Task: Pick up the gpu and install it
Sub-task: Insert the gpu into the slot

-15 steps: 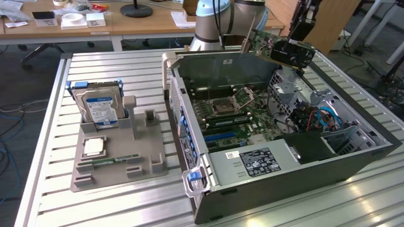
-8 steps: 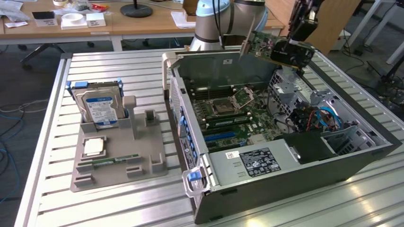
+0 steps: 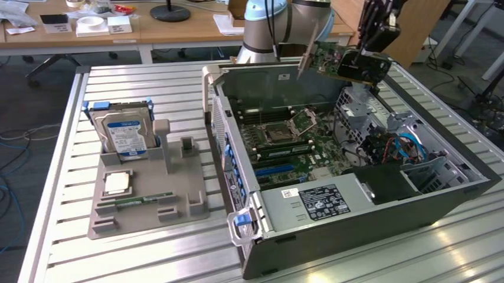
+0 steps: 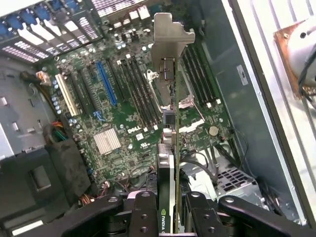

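The exterior camera is set high and well back. It faces obliquely down across the slatted table [image 3: 63, 247], so the whole open computer case [image 3: 354, 230] is covered. The wrist camera sits close above the case, facing down past the gripper [image 4: 174, 219] and the graphics card [image 4: 168, 163] it grips, onto the motherboard [image 4: 123, 128]; both views share the motherboard and the card.

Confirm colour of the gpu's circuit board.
Green. The gpu shows it best in the exterior view.
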`<state>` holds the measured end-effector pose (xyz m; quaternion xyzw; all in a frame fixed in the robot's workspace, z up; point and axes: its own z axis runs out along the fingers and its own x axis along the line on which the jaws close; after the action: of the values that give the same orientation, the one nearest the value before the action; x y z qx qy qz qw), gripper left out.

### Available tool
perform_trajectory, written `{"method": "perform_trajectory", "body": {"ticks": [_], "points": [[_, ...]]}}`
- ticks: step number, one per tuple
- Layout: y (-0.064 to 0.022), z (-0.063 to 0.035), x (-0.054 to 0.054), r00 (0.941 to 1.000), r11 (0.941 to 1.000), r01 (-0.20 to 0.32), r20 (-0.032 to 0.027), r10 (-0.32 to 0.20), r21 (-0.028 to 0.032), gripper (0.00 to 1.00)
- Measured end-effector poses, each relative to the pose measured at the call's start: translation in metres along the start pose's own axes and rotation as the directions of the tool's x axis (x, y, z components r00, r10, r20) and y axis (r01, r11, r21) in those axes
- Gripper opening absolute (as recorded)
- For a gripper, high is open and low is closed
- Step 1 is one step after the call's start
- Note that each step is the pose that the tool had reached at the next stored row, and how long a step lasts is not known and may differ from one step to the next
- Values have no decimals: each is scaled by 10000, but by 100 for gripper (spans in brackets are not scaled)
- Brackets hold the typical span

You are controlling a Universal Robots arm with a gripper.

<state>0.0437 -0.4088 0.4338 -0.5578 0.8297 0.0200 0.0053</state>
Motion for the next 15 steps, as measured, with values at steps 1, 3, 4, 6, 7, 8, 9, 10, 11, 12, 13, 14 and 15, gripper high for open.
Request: {"method": "perform_trajectory", "body": {"ticks": [1, 3, 4, 6, 7, 8, 9, 10, 11, 12, 13, 14, 15], "points": [[0, 2, 0, 9999, 9999, 135, -3, -135, -4, 27], [0, 4, 0, 9993, 9993, 383, -10, -383, -12, 27], [0, 5, 0, 9987, 9987, 505, -14, -505, -16, 27], [0, 6, 0, 9973, 9973, 735, -19, -735, -24, 27], [0, 7, 0, 9964, 9964, 845, -22, -845, -27, 27], [0, 8, 0, 9954, 9954, 960, -24, -960, -31, 27], [0, 9, 0, 9943, 9943, 1066, -27, -1066, -35, 27], [0, 9, 0, 9931, 9931, 1171, -29, -1171, -38, 27], [0, 10, 1, 9918, 9918, 1274, -32, -1274, -42, 27], [0, 11, 1, 9905, 9905, 1376, -34, -1376, -45, 27], [0, 11, 1, 9890, 9890, 1480, -37, -1480, -49, 27], [0, 12, 1, 9875, 9875, 1577, -39, -1577, -52, 27], [-1, 12, 0, 9857, 9857, 1685, -41, -1685, -56, 27]]}}
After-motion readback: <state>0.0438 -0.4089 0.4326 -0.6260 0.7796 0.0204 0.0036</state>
